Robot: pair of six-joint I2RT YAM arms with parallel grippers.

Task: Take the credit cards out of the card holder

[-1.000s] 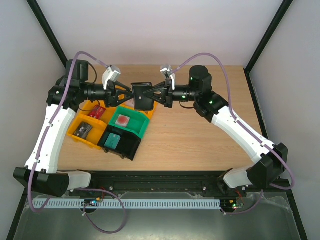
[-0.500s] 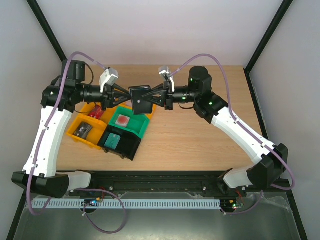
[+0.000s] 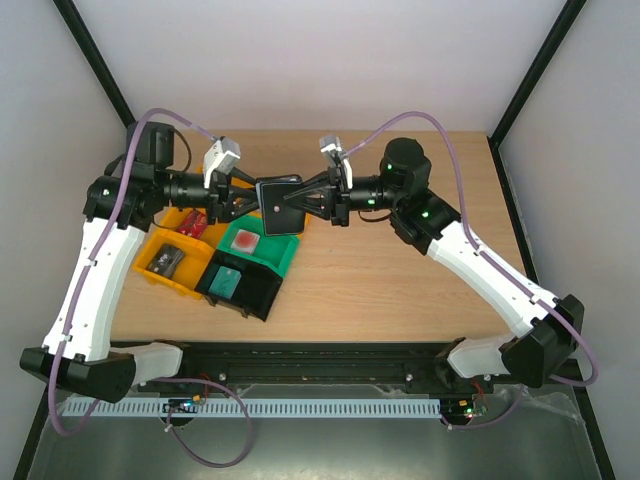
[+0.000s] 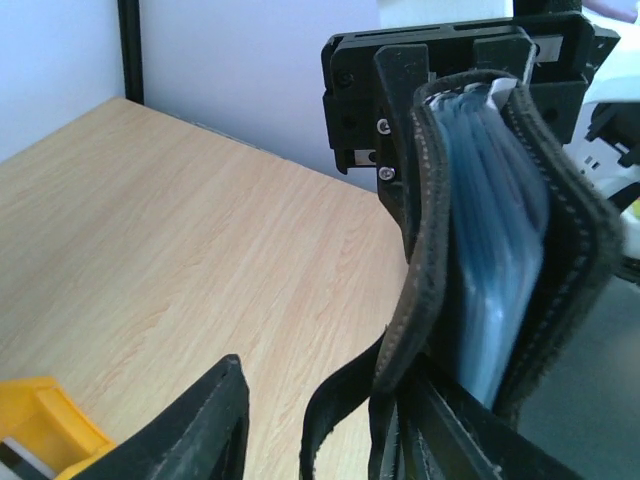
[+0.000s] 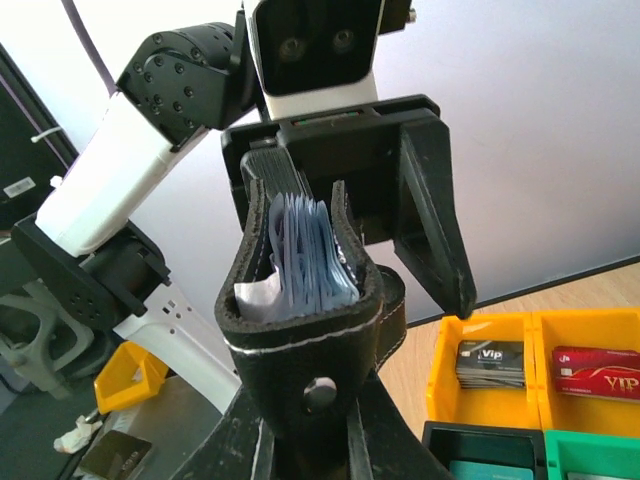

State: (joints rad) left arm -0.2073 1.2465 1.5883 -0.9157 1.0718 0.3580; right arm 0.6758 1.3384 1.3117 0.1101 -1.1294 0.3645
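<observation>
The black card holder [image 3: 280,205] hangs in mid-air above the bins, between the two arms. My right gripper [image 3: 303,200] is shut on its folded spine, seen from the right wrist [image 5: 310,440]. The card holder [image 5: 300,300] gapes upward, showing pale blue pockets [image 5: 305,250] and a white edge [image 5: 258,293]. My left gripper [image 3: 252,198] is open at the card holder's [image 4: 480,240] open end. One of its fingers [image 4: 190,430] stands apart, and the loose strap [image 4: 340,420] hangs between them. Credit cards lie below: a red one [image 3: 195,222] and a pink one [image 3: 246,241].
Below the grippers stand yellow bins [image 3: 150,245], a green bin [image 3: 285,255] and a black bin [image 3: 255,295] with a teal block [image 3: 227,280]. One yellow bin holds a dark card stack [image 5: 490,362]. Bare wooden table [image 3: 400,270] stretches to the right.
The card holder and both grippers have shifted slightly upward. The right arm has risen a little. The right gripper keeps its hold.
</observation>
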